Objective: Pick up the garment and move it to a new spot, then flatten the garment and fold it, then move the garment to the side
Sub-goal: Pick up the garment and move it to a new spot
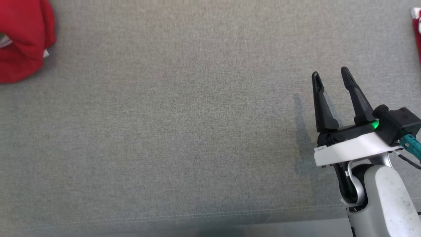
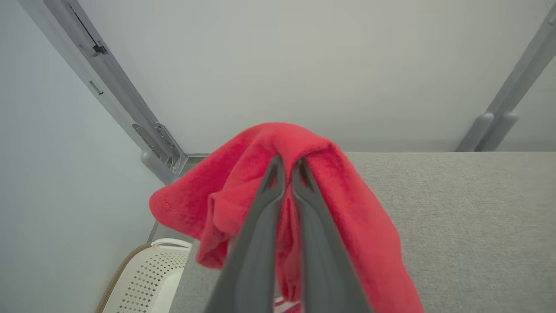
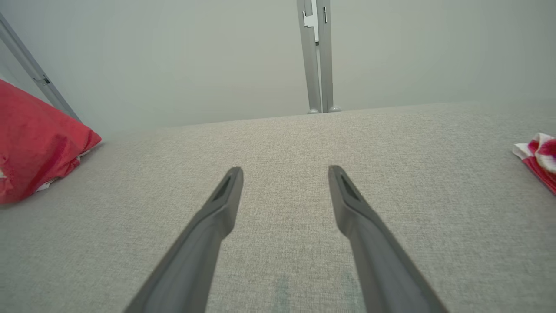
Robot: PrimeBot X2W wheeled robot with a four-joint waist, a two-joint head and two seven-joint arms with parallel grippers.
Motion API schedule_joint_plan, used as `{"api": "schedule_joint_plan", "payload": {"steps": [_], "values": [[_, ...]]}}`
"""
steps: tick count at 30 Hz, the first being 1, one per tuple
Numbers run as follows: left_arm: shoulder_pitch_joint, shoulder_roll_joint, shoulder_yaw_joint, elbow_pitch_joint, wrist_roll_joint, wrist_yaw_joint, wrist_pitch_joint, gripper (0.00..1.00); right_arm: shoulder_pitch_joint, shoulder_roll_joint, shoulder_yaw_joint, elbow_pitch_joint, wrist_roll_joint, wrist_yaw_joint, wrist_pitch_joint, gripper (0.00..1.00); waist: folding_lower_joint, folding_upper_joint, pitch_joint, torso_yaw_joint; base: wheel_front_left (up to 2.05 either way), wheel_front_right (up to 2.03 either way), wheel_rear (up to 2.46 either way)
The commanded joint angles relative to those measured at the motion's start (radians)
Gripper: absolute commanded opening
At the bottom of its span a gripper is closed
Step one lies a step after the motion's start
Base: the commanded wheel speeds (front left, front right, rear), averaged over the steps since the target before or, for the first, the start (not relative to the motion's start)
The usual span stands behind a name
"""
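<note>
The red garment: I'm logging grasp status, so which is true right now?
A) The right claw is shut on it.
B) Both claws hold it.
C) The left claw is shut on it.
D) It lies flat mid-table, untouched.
C: the left wrist view shows the left claw closed with the red garment bunched over its tips, while the right claw stands open, holding nothing.

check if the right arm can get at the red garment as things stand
Probably yes, with a long reach: nothing lies on the grey surface between the open right gripper and the red garment at far left, pinched in the left gripper.
</note>
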Motion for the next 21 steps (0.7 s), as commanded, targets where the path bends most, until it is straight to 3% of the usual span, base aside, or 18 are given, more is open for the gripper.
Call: {"api": "schedule_joint_plan", "payload": {"steps": [1, 14, 21], "values": [[-0.004, -0.018, -0.014, -0.029, -0.011, -0.004, 0.001, 0.0, 0.019, -0.003, -0.002, 0.011, 0.012, 0.0, -0.008, 1.0, 0.0, 0.0, -0.085, -0.004, 0.0, 0.0, 0.0], [0.071, -0.122, -0.113, -0.266, -0.053, -0.007, 0.028, 0.0, 0.073, -0.003, 0.007, 0.073, 0.05, 0.0, -0.028, 1.0, 0.0, 0.0, -0.256, -0.032, 0.0, 0.0, 0.0], [0.183, -0.26, -0.212, -0.327, -0.047, 0.009, 0.013, 0.0, 0.096, -0.003, 0.018, 0.092, 0.068, 0.0, -0.037, 1.0, 0.0, 0.0, -0.28, -0.062, 0.0, 0.0, 0.0]]}}
